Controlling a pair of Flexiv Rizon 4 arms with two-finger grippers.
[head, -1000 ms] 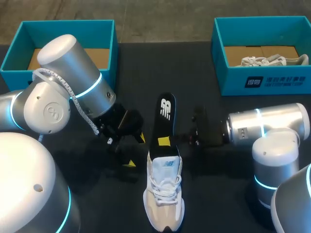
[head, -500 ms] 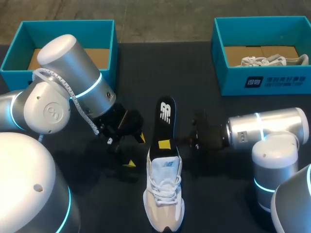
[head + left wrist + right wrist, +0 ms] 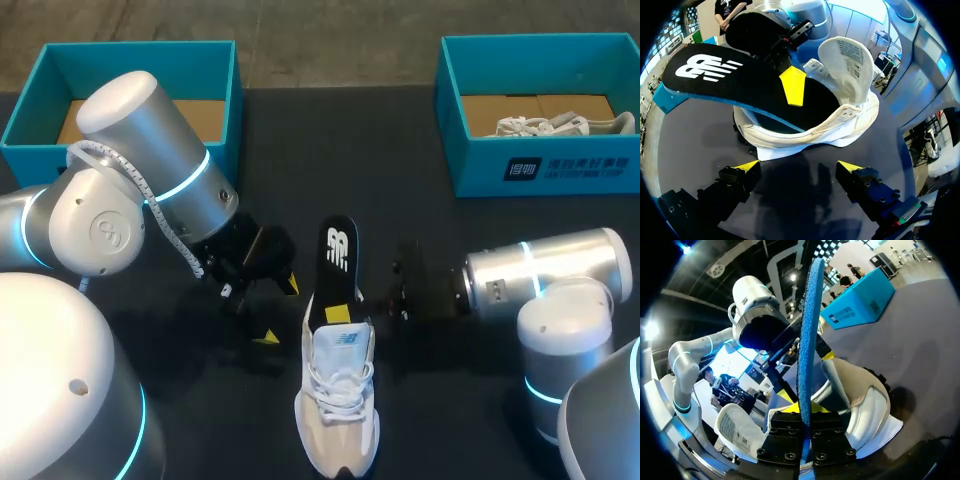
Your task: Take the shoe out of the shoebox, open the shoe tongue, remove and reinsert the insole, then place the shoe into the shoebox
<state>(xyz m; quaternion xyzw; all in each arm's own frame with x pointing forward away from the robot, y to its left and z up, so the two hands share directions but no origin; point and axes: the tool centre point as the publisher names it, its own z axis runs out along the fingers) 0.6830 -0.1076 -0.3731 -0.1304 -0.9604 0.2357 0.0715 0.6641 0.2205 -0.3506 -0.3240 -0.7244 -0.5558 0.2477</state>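
well, the white sneaker lies on the black worktop near the middle of its near edge. its long axis runs near edge to far edge, with the toe at the near edge and the heel opening facing the far edge. its tongue is folded up and back. the black insole sticks out of the opening along almost the same line, its free end aimed at the far edge and tipped up off the worktop, blue underside below.

my right gripper comes in from the right edge and is clamped on the insole just at the shoe's collar. one yellow tip is on top, and in the right wrist view both fingers pinch the thin blue edge. my left gripper sits just beside the sneaker's left flank, fingers spread wide and holding nothing, with bare worktop between the tips in the left wrist view.

a teal shoebox stands at the far left corner. another teal shoebox stands at the far right corner with a second shoe inside. bare worktop lies between the insole's free end and the far edge.

compared with a second ago, the insole has slid toward the near edge and deeper into the sneaker, my right gripper with it. my left arm has kept its place.
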